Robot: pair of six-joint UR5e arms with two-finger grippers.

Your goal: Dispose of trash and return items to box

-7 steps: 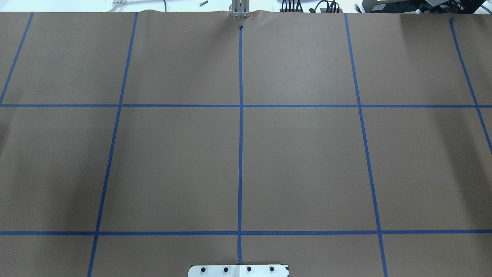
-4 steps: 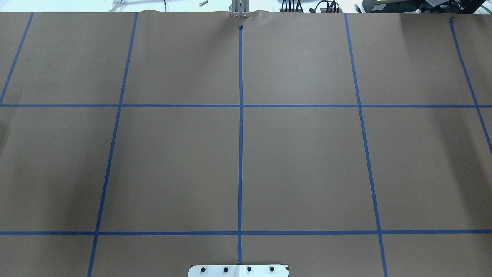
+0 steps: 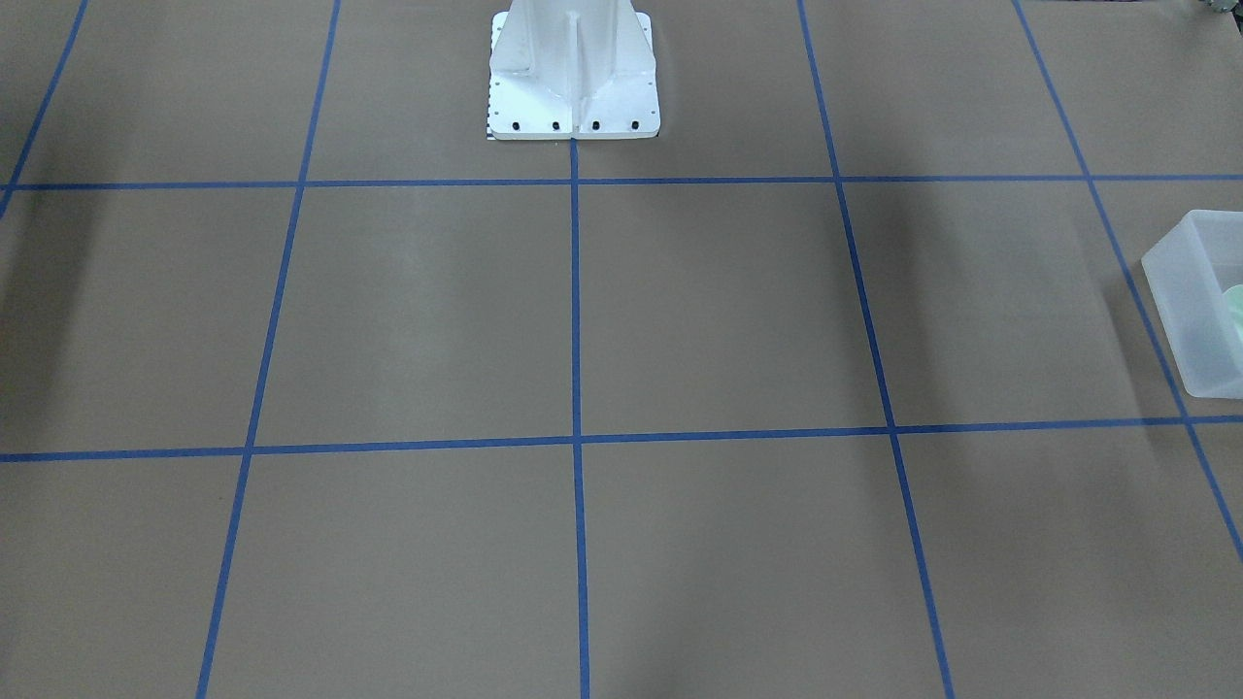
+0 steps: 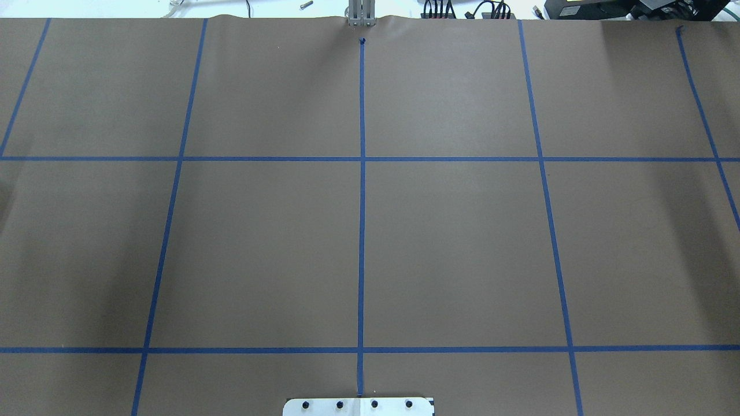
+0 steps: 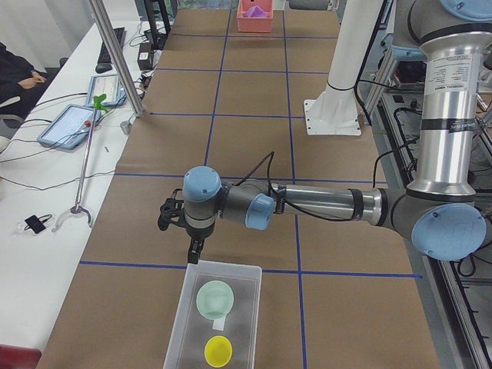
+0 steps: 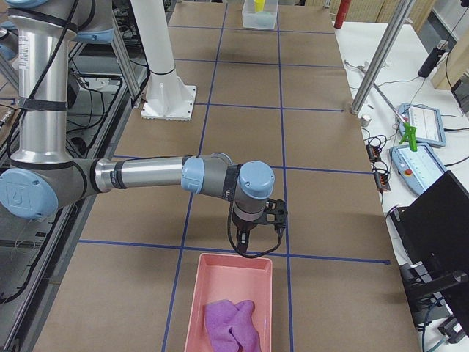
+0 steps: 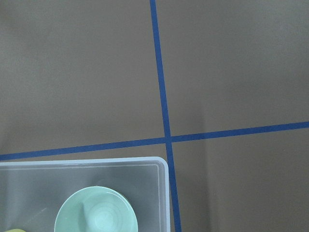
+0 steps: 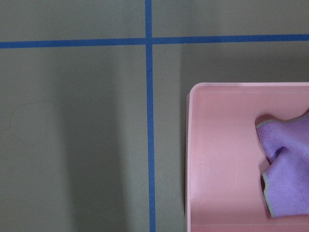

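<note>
The mint-green bowl [image 5: 214,298] is being contained in the box [image 5: 231,266] at the lower centre of the left-side view, with a yellow bowl [image 5: 217,350] below it. The left gripper [image 5: 194,255] is being held at the box's upper edge. The right gripper [image 6: 244,246] is being held at the upper edge of a pink tray [image 6: 220,282] containing a purple cloth [image 6: 233,326]. Both grippers are wide open and hold nothing.
</note>
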